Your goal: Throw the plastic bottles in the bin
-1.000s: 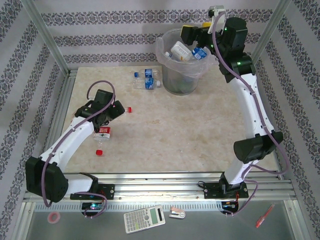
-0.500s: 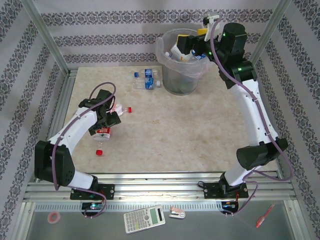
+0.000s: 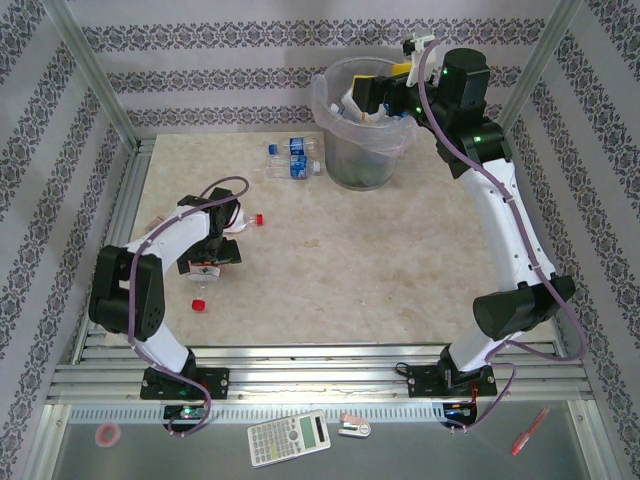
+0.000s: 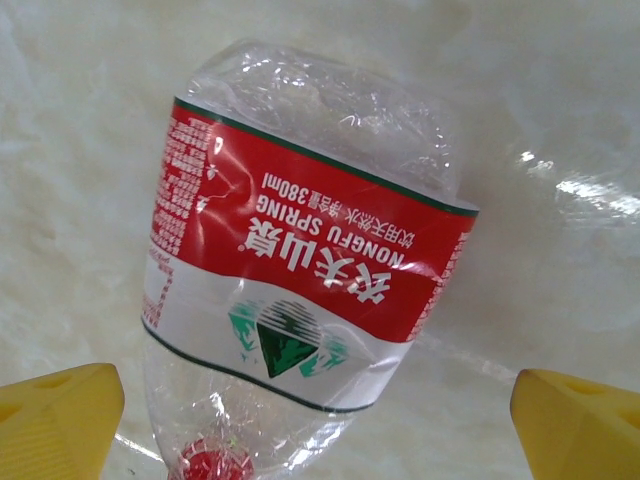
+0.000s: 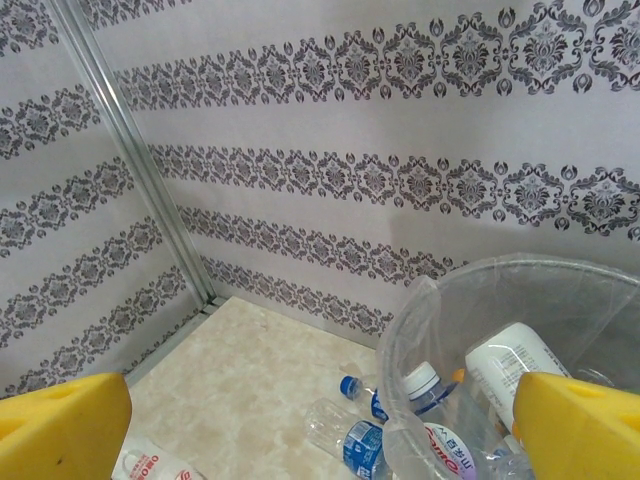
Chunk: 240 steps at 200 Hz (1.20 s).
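Red bottle cap partly off-frame

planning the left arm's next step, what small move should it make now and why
Probably lower the left gripper and close it: its yellow fingers stand wide open either side of the crushed clear plastic bottle with the red label, which lies ungripped on the pale marbled table.
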Each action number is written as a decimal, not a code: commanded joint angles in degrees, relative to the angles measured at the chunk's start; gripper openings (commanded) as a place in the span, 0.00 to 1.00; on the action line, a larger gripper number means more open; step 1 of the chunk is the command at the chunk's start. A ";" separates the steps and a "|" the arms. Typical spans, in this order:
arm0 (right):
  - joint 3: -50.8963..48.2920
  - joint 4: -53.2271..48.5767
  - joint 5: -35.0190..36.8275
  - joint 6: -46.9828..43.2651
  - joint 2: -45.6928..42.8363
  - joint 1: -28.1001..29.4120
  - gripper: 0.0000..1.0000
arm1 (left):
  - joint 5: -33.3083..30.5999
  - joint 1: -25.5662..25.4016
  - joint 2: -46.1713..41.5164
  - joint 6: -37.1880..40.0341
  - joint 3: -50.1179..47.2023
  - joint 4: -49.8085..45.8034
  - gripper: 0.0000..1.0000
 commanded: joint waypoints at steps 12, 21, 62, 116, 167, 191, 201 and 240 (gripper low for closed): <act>-0.93 0.38 -1.52 -0.58 -2.04 0.35 0.98 | -1.73 0.65 2.63 3.19 0.02 -0.15 0.99; -1.10 0.38 -1.53 -0.64 -2.17 0.34 0.98 | -1.67 0.65 3.27 3.28 -0.11 -0.05 0.98; -1.77 0.21 -1.33 -1.52 -2.79 0.37 0.98 | 0.59 1.38 4.71 3.54 -2.65 3.27 0.91; -2.94 0.33 -0.65 -2.52 -3.60 0.38 0.98 | 2.63 2.39 2.97 3.72 -5.36 6.23 0.74; -3.06 0.40 -0.63 -2.39 -3.58 0.40 0.98 | 5.77 2.43 -0.04 4.23 -4.82 8.38 0.57; -3.35 0.47 -0.67 -2.26 -3.57 0.42 0.98 | 6.98 2.42 -1.15 4.42 -4.75 9.26 0.52; -3.49 0.56 -0.54 -2.22 -3.67 0.42 0.98 | 7.55 2.33 -1.46 4.64 -4.81 9.79 0.49; -3.75 0.49 -0.56 -1.97 -3.90 0.51 0.98 | 10.25 2.09 -3.83 5.56 -4.39 11.97 0.42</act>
